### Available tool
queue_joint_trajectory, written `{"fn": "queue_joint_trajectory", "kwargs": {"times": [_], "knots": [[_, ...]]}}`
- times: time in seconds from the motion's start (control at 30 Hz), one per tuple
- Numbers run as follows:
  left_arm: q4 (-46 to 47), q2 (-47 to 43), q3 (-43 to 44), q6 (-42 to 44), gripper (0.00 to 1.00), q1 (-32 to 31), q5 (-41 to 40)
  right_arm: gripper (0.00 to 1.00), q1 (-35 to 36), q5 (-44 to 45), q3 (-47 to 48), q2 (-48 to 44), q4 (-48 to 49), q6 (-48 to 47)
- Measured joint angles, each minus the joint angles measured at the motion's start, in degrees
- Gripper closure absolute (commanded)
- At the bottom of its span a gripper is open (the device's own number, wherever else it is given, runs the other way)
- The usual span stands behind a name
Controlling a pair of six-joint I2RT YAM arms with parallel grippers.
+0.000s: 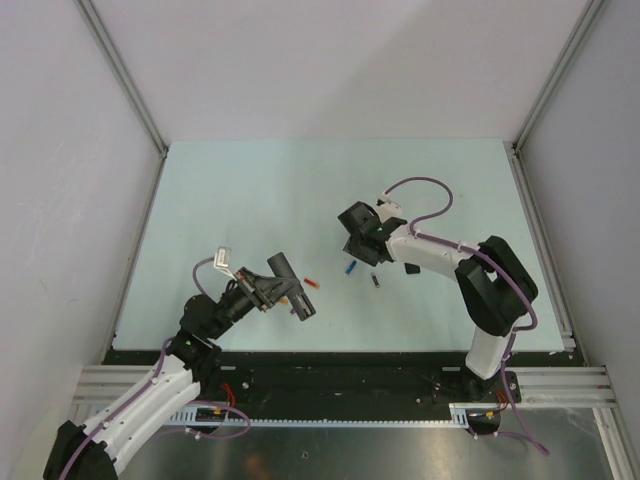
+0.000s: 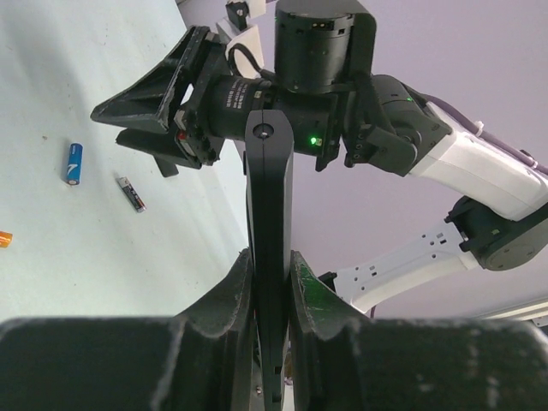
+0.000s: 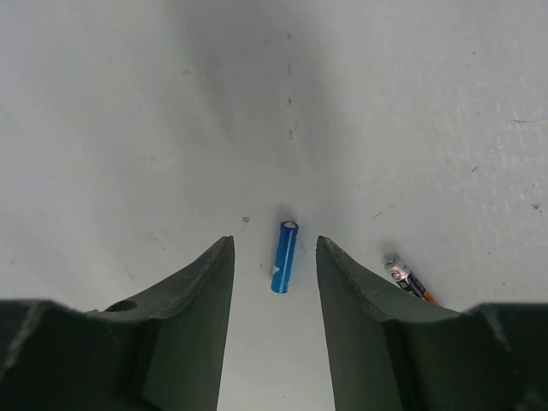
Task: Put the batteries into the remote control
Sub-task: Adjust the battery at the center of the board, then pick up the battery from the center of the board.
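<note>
Remote control (image 2: 269, 197) is being clamped along its length between the narrow jaws of your left end effector (image 2: 271, 282), probably being steadied so cells can be slotted in. Your right end effector (image 3: 274, 247) is hanging half-wide astride the blue battery (image 3: 285, 257) lying on the bench (image 1: 250, 200), not touching it, likely lining up a pick; the dark battery (image 3: 409, 281) is lying at its 4 o'clock

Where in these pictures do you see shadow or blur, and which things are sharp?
Right wrist view: a soft dark shadow lies on the table beyond the sharp blue battery; the fingers of the right gripper are sharp. Left wrist view: the fingers of the left gripper near the lens are blurred, the remote control between them clearer. Top view: even light, no glare.
</note>
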Motion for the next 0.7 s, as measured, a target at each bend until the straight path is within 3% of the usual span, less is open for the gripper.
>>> {"fn": "queue_joint_trajectory", "kwargs": {"times": [0.4, 0.7], "knots": [[-0.1, 0.5, 0.0, 0.0, 1.00, 0.0, 0.0, 0.53, -0.1, -1.9, 0.1, 4.5, -0.4, 0.1], [-0.1, 0.5, 0.0, 0.0, 1.00, 0.0, 0.0, 0.61, -0.3, -2.5, 0.5, 6.1, 0.0, 0.0]]}}
